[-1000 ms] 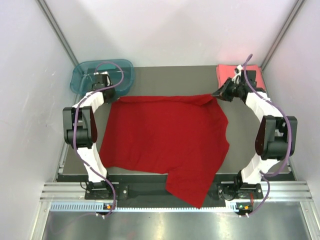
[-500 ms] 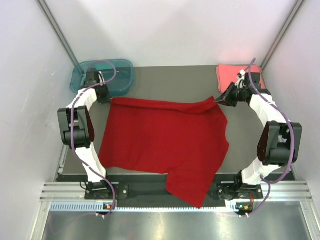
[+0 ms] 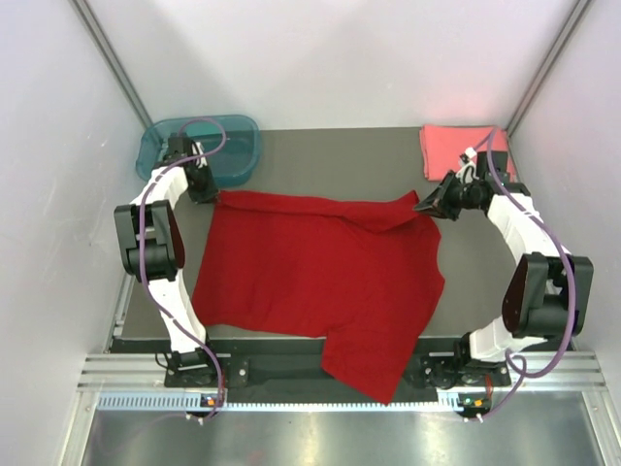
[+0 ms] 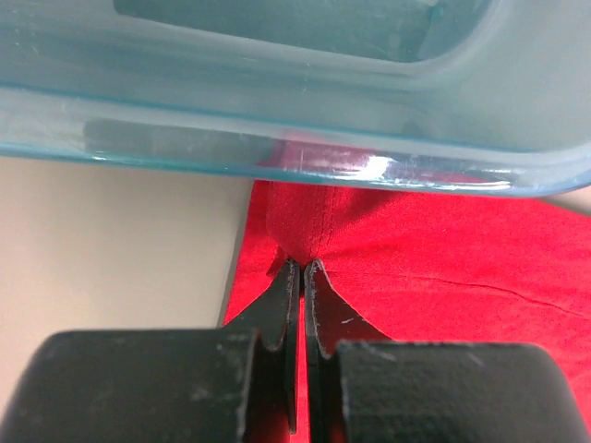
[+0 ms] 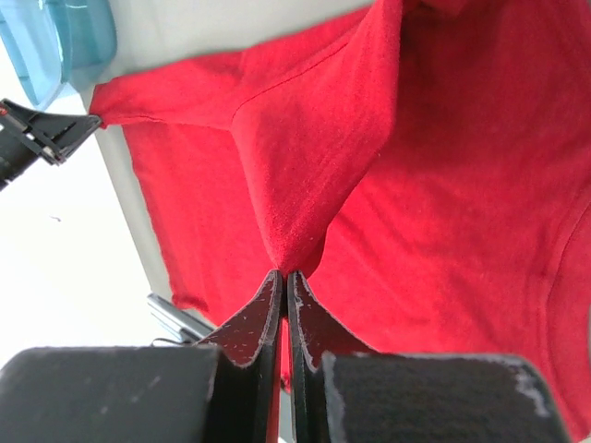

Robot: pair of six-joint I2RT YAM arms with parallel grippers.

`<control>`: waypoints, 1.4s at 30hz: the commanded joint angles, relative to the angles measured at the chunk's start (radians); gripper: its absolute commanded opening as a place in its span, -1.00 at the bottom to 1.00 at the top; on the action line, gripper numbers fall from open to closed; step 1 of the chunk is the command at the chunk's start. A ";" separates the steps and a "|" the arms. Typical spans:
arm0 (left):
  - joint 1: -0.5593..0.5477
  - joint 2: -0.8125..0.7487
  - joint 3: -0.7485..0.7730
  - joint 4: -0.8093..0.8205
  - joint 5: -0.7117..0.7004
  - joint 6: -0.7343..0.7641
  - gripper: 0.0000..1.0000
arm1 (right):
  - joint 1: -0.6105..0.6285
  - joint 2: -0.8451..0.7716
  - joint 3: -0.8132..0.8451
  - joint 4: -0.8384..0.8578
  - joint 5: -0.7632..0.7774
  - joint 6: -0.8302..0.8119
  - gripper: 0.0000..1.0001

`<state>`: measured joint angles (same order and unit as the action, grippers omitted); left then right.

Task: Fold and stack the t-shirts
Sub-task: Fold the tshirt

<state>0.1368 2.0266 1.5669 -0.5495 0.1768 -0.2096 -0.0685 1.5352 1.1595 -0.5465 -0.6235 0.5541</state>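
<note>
A: From above, where are the shirts?

B: The red shirt point(image 3: 320, 282) lies spread over the middle of the table point(image 3: 340, 155). One flap hangs over the near edge at about 6 o'clock. The pink shirt point(image 3: 456, 146) sits folded in the far corner at 1 o'clock, apart from the red one.

A: And the arms?

B: The left gripper point(image 3: 209, 194) is at the red shirt's 10 o'clock corner, just beside the tub point(image 3: 155, 146), which is at 11 o'clock on the table. The right gripper point(image 3: 422, 206) is at the 2 o'clock corner, near the pink shirt. The far hem runs between the two and the right corner is puckered.

A: What does the left wrist show?

B: The left gripper point(image 4: 300, 266) is closed, with its fingers pinching a small peak of red shirt point(image 4: 443, 277) at the tips. The tub's point(image 4: 277, 138) wall fills the 12 o'clock side, just past the pinch. I can't tell whether the cloth touches it.

A: Right wrist?

B: It's the same there. The right gripper point(image 5: 283, 274) has its fingers pressed together on a fold of red shirt point(image 5: 443, 203), and the cloth rises from the tips in a cone towards 12 o'clock. The rest of the shirt spreads out to 3 o'clock. At 10 o'clock the left gripper point(image 5: 46, 134) holds the opposite corner, with the tub point(image 5: 65, 46) showing at 11 o'clock.
</note>
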 commanded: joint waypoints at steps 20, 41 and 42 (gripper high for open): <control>0.007 -0.002 0.085 -0.112 -0.016 0.021 -1.00 | 0.022 -0.250 -0.187 -0.101 -0.005 0.086 -1.00; 0.006 -0.028 -0.021 -0.148 -0.069 0.010 -1.00 | 0.007 -0.222 -0.166 -0.202 0.090 -0.028 -0.99; 0.006 -0.026 -0.021 -0.153 -0.068 0.009 -1.00 | 0.007 -0.225 -0.165 -0.205 0.091 -0.031 -0.99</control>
<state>0.1368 2.0373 1.5520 -0.6891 0.1184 -0.2058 -0.0555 1.3144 0.9668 -0.7322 -0.5442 0.5545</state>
